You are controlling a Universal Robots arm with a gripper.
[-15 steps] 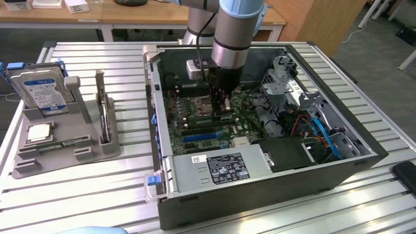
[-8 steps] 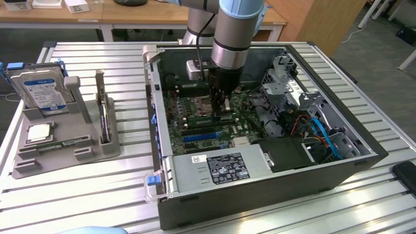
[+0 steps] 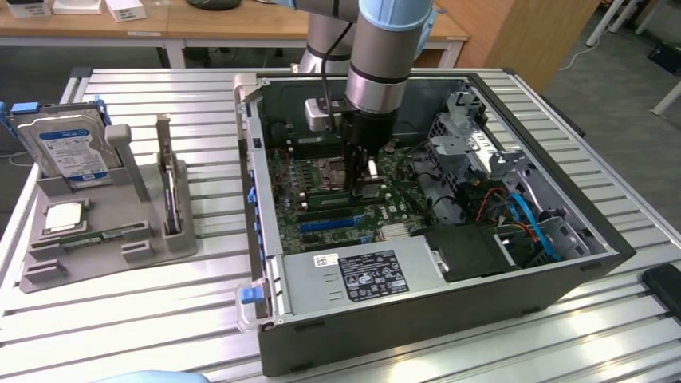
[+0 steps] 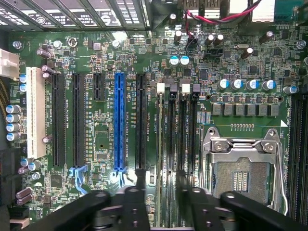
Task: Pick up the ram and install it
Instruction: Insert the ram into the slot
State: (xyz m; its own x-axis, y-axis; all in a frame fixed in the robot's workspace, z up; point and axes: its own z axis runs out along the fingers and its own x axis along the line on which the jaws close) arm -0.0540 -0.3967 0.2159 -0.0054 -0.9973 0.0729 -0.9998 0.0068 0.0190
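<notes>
My gripper (image 3: 364, 180) reaches down into the open computer case (image 3: 596, 263), just over the memory slots beside the processor socket (image 4: 240, 173). In the wrist view its two dark fingers (image 4: 137, 190) stand apart on either side of one slot. The ram (image 4: 164, 159) shows there as a thin greenish edge, standing upright in that slot between the fingers. There is a gap on each side of it, so the open gripper (image 4: 160, 186) is not clamping it. Whether the ram is pressed fully home I cannot tell.
A grey fixture (image 3: 159, 247) at the exterior view's left holds a hard drive (image 3: 69, 152), a square processor chip (image 3: 64, 217) and a thin upright stick (image 3: 167, 187). Cables and the drive cage (image 3: 468, 136) crowd the case's right side. The power supply (image 3: 362, 275) sits at the near end.
</notes>
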